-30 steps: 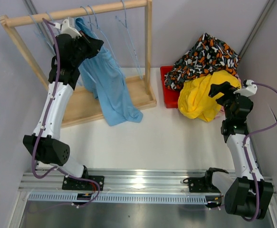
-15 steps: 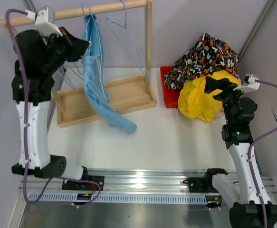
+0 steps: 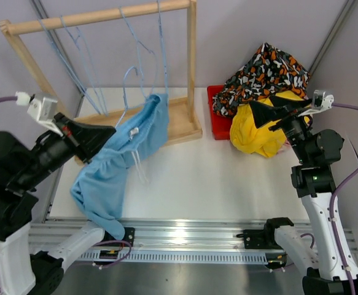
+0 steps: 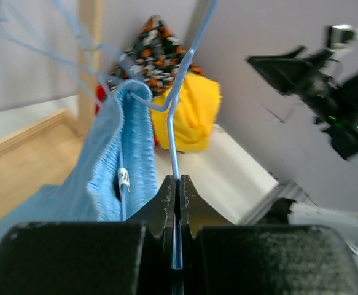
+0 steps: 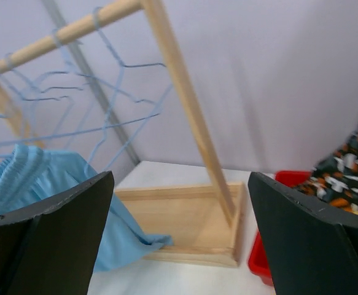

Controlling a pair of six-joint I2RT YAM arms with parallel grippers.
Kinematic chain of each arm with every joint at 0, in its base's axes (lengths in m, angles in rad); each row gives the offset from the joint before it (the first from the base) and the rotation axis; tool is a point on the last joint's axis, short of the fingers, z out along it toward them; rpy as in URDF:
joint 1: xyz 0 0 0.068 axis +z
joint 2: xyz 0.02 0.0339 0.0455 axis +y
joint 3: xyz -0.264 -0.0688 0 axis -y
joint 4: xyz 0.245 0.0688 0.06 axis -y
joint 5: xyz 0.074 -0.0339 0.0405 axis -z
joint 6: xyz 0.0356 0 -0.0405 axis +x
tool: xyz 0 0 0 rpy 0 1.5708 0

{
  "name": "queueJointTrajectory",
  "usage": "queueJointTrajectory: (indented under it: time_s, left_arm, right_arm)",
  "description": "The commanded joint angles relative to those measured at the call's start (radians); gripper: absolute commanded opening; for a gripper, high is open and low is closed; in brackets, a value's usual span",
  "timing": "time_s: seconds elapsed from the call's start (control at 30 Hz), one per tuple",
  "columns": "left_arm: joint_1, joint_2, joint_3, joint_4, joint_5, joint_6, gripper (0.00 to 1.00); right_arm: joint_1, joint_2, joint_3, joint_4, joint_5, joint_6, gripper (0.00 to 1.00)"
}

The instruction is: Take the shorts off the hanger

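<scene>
Shorts [image 3: 120, 161] run diagonally (top end toward rack [image 3: 192, 67]).

Left pincer [image 3: 109, 131] seemingly clamps hanger [image 3: 124, 92] draped with light blue shorts [image 3: 117, 165].

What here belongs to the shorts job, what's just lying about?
Job: plain light blue cloth shorts; blue wire hanger; left gripper, shut on it.
Lying about: black-orange-white blotched shorts; yellow shorts; red bin; wooden rack; empty wire hangers; open right gripper.

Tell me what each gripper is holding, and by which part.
The left gripper is shut on a straight wire stretch of the blue hanger, which carries the light blue shorts. The right gripper is open, holding nothing.
</scene>
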Motion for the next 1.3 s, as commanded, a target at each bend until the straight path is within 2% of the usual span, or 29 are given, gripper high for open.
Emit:
queueJointTrajectory:
  time_s: [0.0, 0.07, 0.2, 0.33, 0.47, 0.6, 0.83, 1.0, 1.07, 1.1, 1.13, 1.23, 1.27]
  left_arm:
    - [-0.053, -0.036, -0.006, 0.133, 0.109, -0.041, 0.0]
    - [-0.066, -0.047, -0.015, 0.16, 0.189, -0.07, 0.0]
    - [-0.092, -0.039, 0.02, 0.225, 0.255, -0.11, 0.0]
    - [-0.105, -0.005, 0.077, 0.233, 0.261, -0.109, 0.0]
    - [-0.109, 0.024, 0.13, 0.245, 0.264, -0.106, 0.0]
    - [-0.13, 0.055, 0.205, 0.216, 0.223, -0.084, 0.0]
    - [-0.139, 0.076, 0.239, 0.207, 0.198, -0.071, 0.0]
    - [-0.141, 0.087, 0.259, 0.207, 0.191, -0.069, 0.0]
    - [-0.141, 0.091, 0.262, 0.207, 0.183, -0.066, 0.0]
    - [-0.139, 0.093, 0.267, 0.203, 0.182, -0.063, 0.0]
    - [-0.139, 0.093, 0.264, 0.205, 0.18, -0.06, 0.0]
    - [-0.139, 0.093, 0.261, 0.196, 0.168, -0.049, 0.0]
    - [-0.141, 0.088, 0.255, 0.191, 0.165, -0.042, 0.0]
  right_arm:
    - [0.052, 0.005, 0.077, 0.08, -0.147, 0.049, 0.99]
    - [0.091, 0.015, 0.09, 0.077, -0.15, 0.049, 1.0]
    - [0.222, 0.035, 0.093, 0.067, -0.106, 0.021, 1.0]
    - [0.388, 0.064, 0.097, 0.032, 0.003, -0.057, 0.99]
    - [0.473, 0.081, 0.087, 0.011, 0.077, -0.103, 1.0]
    - [0.493, 0.082, 0.065, 0.0, 0.107, -0.114, 1.0]
    - [0.494, 0.059, 0.013, 0.001, 0.132, -0.112, 0.99]
    - [0.5, 0.07, -0.048, 0.079, 0.118, -0.062, 1.0]
    - [0.505, 0.087, -0.085, 0.125, 0.092, -0.034, 0.92]
    - [0.51, 0.099, -0.093, 0.167, 0.081, -0.026, 0.81]
    - [0.516, 0.129, -0.097, 0.184, 0.071, -0.017, 0.46]
    - [0.528, 0.185, -0.088, 0.239, 0.064, -0.014, 0.0]
    - [0.53, 0.193, -0.082, 0.256, 0.089, -0.02, 0.0]
